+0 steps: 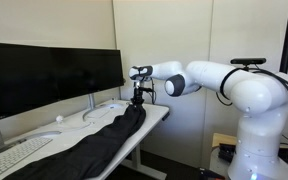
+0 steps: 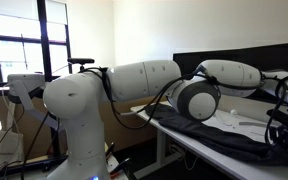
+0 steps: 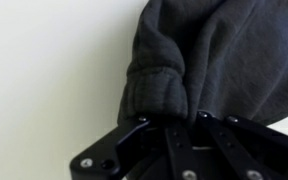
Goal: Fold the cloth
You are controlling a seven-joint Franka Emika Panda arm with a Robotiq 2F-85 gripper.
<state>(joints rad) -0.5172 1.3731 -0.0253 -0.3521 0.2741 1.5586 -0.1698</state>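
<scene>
A dark grey cloth (image 1: 102, 143) lies stretched along the white desk (image 1: 156, 113) in both exterior views (image 2: 224, 140). My gripper (image 1: 138, 99) hangs over the cloth's far end near the desk corner and is shut on its edge. In the wrist view the black fingers (image 3: 184, 122) are closed on a thick hemmed fold of the cloth (image 3: 199, 60), which hangs against the white desk surface. In an exterior view the gripper (image 2: 281, 133) sits at the right edge, pinching the cloth.
Two black monitors (image 1: 44, 75) stand behind the cloth. A white keyboard (image 1: 14, 155) and a small round white object (image 1: 59, 118) lie on the desk beside it. A window (image 2: 19, 45) and wall stand behind the arm's base (image 2: 79, 130).
</scene>
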